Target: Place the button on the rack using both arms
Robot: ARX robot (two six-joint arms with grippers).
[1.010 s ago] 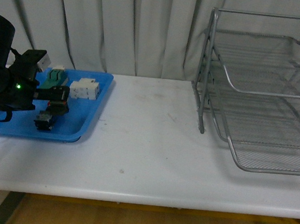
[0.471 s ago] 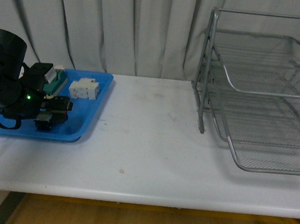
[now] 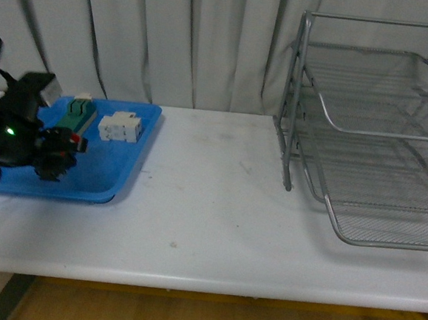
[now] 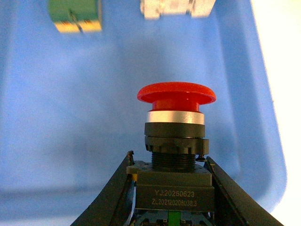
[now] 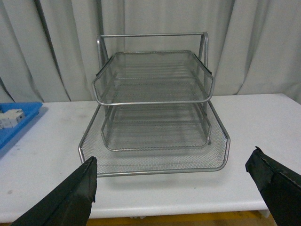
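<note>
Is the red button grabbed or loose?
Grabbed: the left gripper squeezes the button by both sides of its dark body.

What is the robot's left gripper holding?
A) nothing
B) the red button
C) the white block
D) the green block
B: in the left wrist view the left gripper has its fingers against both sides of the button, on its dark body, while the green switch block and the white breaker lie on the blue tray.
</note>
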